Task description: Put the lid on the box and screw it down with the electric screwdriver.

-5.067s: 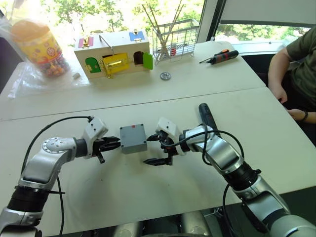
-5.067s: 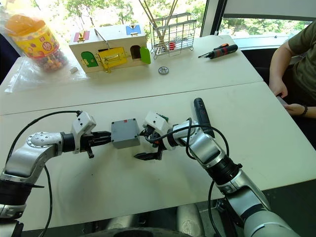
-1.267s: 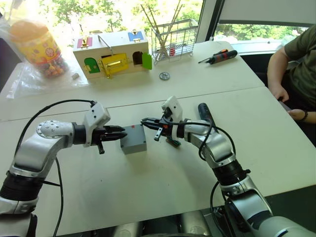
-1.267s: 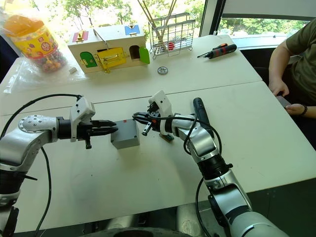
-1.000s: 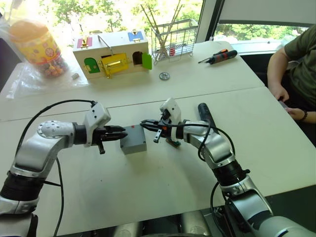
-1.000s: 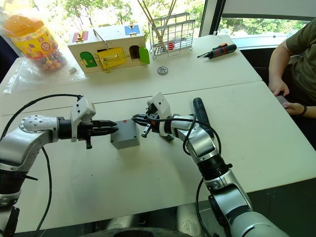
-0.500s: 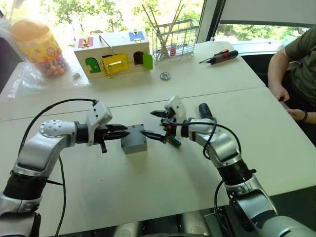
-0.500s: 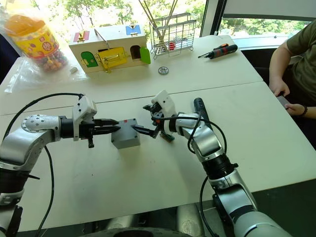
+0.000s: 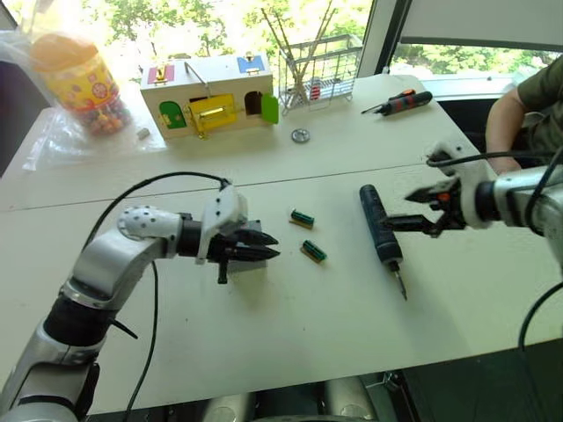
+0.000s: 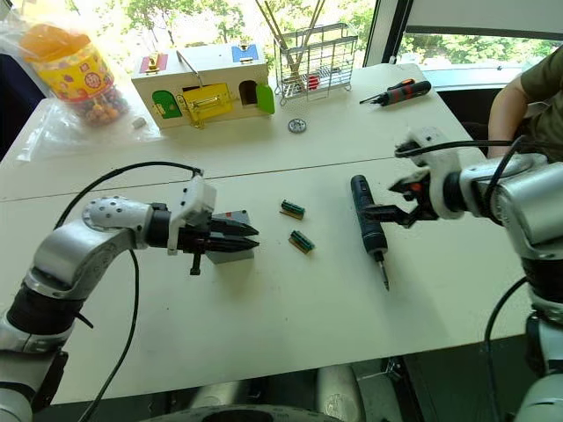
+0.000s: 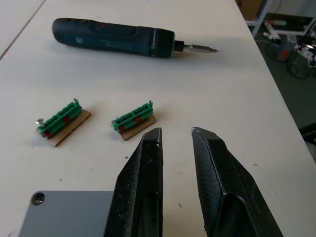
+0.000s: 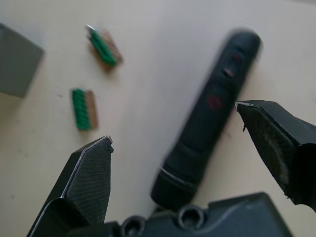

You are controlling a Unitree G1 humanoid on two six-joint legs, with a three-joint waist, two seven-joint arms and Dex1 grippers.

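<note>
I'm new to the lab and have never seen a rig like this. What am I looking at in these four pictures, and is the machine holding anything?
It is a humanoid robot with two arms, each ending in a two-fingered end effector. The two wide pictures come from a stereo camera on its head, looking down over a white table. The other two come from cameras on its wrists, looking along the fingers.

The left end effector hovers over a small grey box with its fingers a little apart. The right end effector is wide open beside a black electric screwdriver lying flat on the table. Neither holds anything.

Two small green connector strips lie between the box and the screwdriver. At the far side stand a white toy house, a wire rack, a candy jar and an orange-handled screwdriver. A person's arm shows at the right edge.
</note>
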